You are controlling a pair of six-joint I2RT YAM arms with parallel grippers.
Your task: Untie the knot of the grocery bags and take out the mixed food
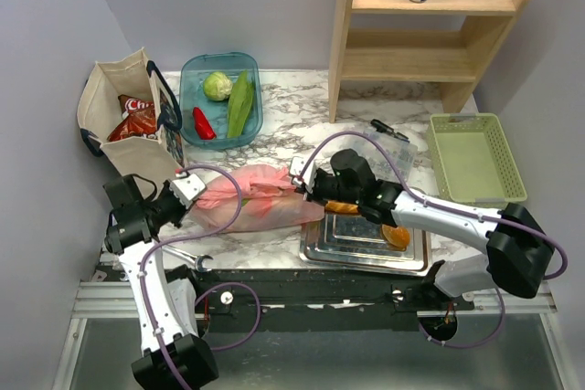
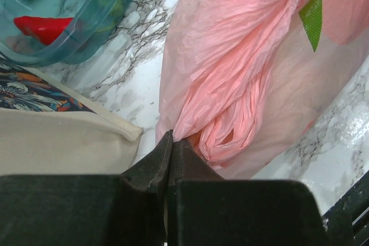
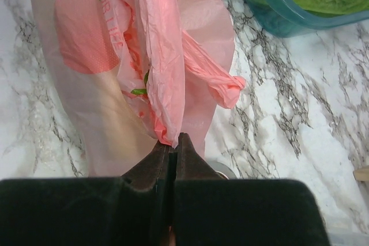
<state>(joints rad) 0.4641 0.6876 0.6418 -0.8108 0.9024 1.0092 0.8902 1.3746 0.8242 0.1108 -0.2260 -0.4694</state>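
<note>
**Observer A:** Pink bag (image 1: 260, 196) lies on its side on the counter (image 1: 292, 102) between the arms, with the canvas tote (image 1: 114, 111) just beside its left end. Both pincers are closed. The right pincer (image 3: 173, 140) nips a fold of pink film at its tips. The left pincer (image 2: 172, 140) is shut where the gathered film meets its tips; it looks like a thin bite.

**Observer B:** Knot?

**Observer A:** Knot (image 3: 229, 89) shows in the right wrist view as a twisted pink bunch poking from the bag's side. Tied or loose: cannot tell. The food inside shows only as faint shapes through the film.

**Observer B:** Hazards?

**Observer A:** The film is thin and both bites are small. A pull apart could slip one pinch free, or stretch and tear the plastic instead of freeing the handles. If a tie remains, pulling from both ends would cinch it tighter.

**Observer B:** Surroundings?

**Observer A:** Metal tray (image 1: 315, 248) sits just beside the bag's right end and the blue tub (image 1: 258, 111) is near behind it. A sideways drag could shove the tote. Lifting with the mouth low could spill the food.
</note>
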